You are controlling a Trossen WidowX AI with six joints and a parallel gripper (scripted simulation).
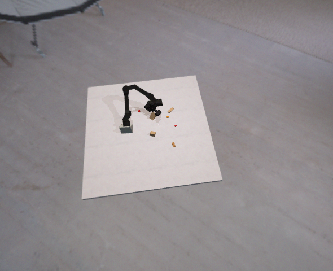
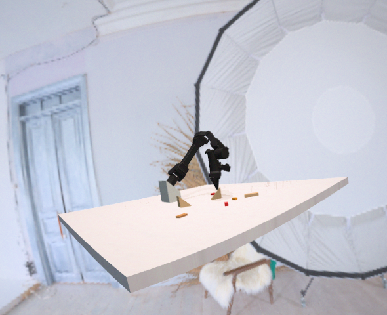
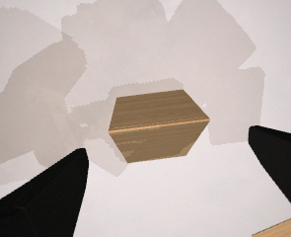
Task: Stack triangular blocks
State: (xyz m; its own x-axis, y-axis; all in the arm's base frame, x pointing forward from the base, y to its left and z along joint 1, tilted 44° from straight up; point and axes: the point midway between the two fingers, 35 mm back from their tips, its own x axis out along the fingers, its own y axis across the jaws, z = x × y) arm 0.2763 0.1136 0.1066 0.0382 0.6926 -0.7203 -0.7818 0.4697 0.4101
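One wooden triangular block point(image 1: 152, 116) point(image 2: 216, 195) point(image 3: 157, 110) stands on the table with a ridge uppermost, in the arm's shadow. My gripper point(image 1: 153, 111) point(image 2: 216, 187) is wide open and empty, pointing down above this block. In the wrist view the block lies ahead of and between the two fingertips, with its ridge running roughly from one finger side to the other. The other triangular block point(image 1: 152, 133) point(image 2: 183, 202) stands apart, nearer the arm's base side, with a sloped face showing in the exterior view. A tan corner of it point(image 3: 283, 228) shows at the wrist view's lower right.
The white table point(image 1: 117, 169) point(image 2: 129, 244) also holds a long wooden bar point(image 1: 170, 110) point(image 2: 251, 194), an orange cube point(image 1: 167, 117) point(image 2: 234, 198), a small orange-brown piece point(image 1: 173, 144) point(image 2: 181, 215) and two red pieces point(image 1: 139, 110) point(image 1: 175, 125) point(image 2: 226, 203). The arm's base point(image 1: 126, 129) point(image 2: 168, 192) stands beside the second block.
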